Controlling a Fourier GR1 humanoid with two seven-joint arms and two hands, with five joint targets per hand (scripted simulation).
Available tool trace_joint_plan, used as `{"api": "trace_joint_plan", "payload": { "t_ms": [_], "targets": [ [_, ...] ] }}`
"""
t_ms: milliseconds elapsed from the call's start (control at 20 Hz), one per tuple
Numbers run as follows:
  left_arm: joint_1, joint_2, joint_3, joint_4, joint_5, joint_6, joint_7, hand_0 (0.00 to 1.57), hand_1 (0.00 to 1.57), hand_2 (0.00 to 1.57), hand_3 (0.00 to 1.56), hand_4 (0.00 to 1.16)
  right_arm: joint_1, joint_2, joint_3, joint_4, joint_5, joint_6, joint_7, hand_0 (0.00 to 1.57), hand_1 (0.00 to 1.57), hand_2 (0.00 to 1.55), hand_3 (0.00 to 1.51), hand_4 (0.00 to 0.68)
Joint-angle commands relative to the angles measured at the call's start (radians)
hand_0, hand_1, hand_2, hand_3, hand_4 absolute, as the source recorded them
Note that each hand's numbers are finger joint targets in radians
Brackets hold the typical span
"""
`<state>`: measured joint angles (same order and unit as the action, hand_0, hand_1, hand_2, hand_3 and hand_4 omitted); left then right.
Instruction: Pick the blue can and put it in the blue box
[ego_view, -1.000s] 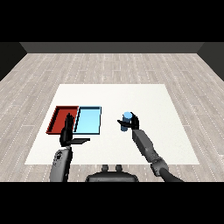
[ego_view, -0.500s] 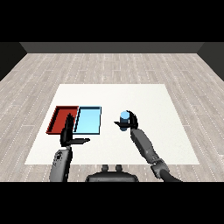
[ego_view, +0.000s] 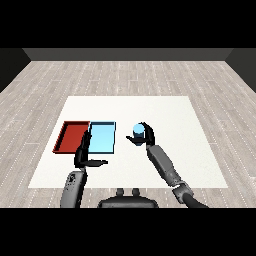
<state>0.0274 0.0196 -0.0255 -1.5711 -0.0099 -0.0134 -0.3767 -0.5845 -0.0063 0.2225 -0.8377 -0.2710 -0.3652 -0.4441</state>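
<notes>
From the head view, the right hand curls its fingers round the blue can, holding it just right of the light blue tray. The red tray lies touching that tray's left side. The left hand, fingers straight, sits at the light blue tray's near-left corner. No writing can be read on the can.

The right robot hand hides part of the blue can.
</notes>
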Motion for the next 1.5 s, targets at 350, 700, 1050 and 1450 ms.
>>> {"api": "trace_joint_plan", "payload": {
  "t_ms": [350,700,1050,1450],
  "targets": [
    [-0.090,-0.019,-0.105,0.037,0.021,0.058,0.050,0.00,0.00,0.00,0.00,0.00,0.074,-0.032,0.007,-0.239,0.077,0.050,0.111,1.44,1.44,1.47,1.34,0.563],
    [-0.178,-0.019,-0.091,0.080,0.064,0.063,0.092,0.00,0.00,0.00,0.00,0.00,0.169,-0.067,-0.033,-0.339,0.100,0.146,0.118,1.45,1.45,1.46,1.36,0.567],
    [-0.214,-0.020,-0.250,0.106,0.111,0.163,0.095,0.00,0.00,0.00,0.00,0.00,0.169,-0.039,-0.036,-0.425,0.159,0.116,0.211,1.45,1.45,1.47,1.38,0.550],
    [-0.272,-0.020,-0.291,0.224,0.115,0.192,0.025,0.00,0.00,0.00,0.00,0.00,0.107,0.005,-0.007,-0.370,0.143,0.116,0.168,1.44,1.44,1.47,1.39,0.561]
  ]
}}
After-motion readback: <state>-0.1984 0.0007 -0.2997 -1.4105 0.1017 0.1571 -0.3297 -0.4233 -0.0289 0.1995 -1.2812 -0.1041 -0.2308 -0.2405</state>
